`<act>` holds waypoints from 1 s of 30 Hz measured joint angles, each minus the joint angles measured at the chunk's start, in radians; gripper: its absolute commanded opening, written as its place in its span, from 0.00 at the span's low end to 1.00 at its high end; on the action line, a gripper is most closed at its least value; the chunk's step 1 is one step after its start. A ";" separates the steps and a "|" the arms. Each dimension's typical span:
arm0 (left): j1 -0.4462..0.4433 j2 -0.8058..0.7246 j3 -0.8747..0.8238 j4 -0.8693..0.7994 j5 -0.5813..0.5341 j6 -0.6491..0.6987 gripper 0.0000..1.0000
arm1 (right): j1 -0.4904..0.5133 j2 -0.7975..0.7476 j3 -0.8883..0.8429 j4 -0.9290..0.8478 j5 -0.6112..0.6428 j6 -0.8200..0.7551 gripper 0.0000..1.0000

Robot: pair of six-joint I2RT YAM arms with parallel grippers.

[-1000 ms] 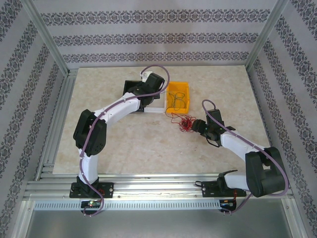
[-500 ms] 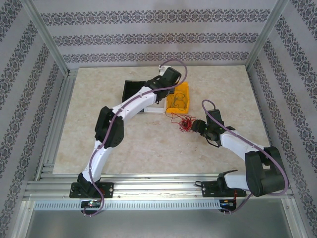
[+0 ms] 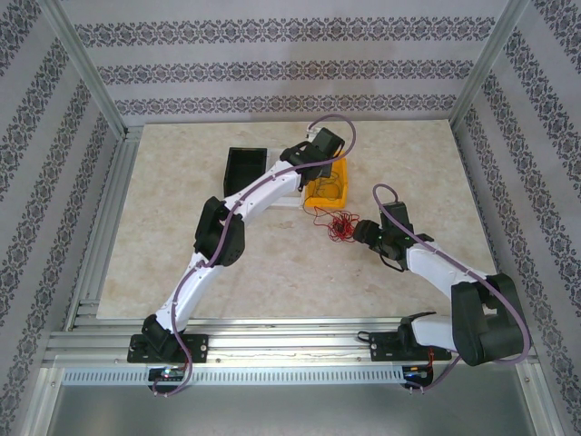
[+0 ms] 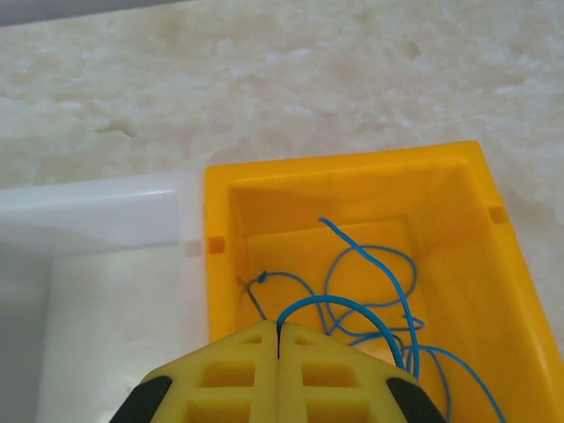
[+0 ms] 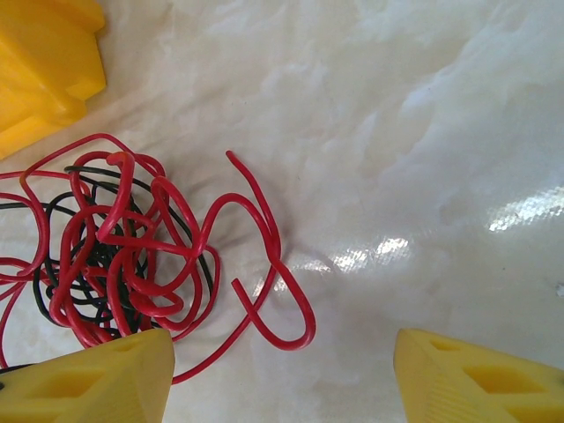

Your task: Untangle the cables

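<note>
A tangle of red and black cables (image 3: 341, 225) lies on the table just in front of a yellow bin (image 3: 340, 172). In the right wrist view the red loops (image 5: 123, 247) wind round a black cable (image 5: 42, 300). My right gripper (image 3: 360, 231) (image 5: 280, 352) stands open beside the tangle, one red loop lying between its fingers, untouched. My left gripper (image 3: 325, 173) (image 4: 278, 328) hangs over the yellow bin (image 4: 344, 163), shut on a blue cable (image 4: 366, 304) that arcs out of its tips into several blue loops in the bin.
A white tray (image 3: 289, 197) (image 4: 97, 207) adjoins the yellow bin's left side. A black bin (image 3: 245, 166) stands further left. The yellow bin's corner (image 5: 40, 62) is close behind the tangle. Patterned walls and aluminium posts surround the table.
The left arm has swung right, from over the black and white bins to over the yellow bin. The right arm and the red tangle have stayed put.
</note>
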 measured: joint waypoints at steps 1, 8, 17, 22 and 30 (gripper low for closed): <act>0.000 0.002 0.000 0.000 0.012 -0.004 0.08 | 0.000 0.000 0.000 0.000 0.000 0.000 0.68; 0.000 0.020 0.002 0.000 0.073 -0.035 0.55 | 0.000 -0.007 0.000 -0.007 0.000 0.000 0.68; 0.000 0.005 0.039 0.006 0.103 -0.044 0.67 | 0.000 -0.047 0.000 -0.022 -0.001 -0.014 0.68; 0.001 -0.145 -0.127 0.040 0.131 -0.034 0.68 | 0.008 -0.049 0.001 -0.022 -0.018 -0.031 0.68; 0.010 -0.631 -0.839 0.298 0.201 -0.047 0.66 | 0.092 0.024 0.080 -0.019 -0.029 -0.078 0.64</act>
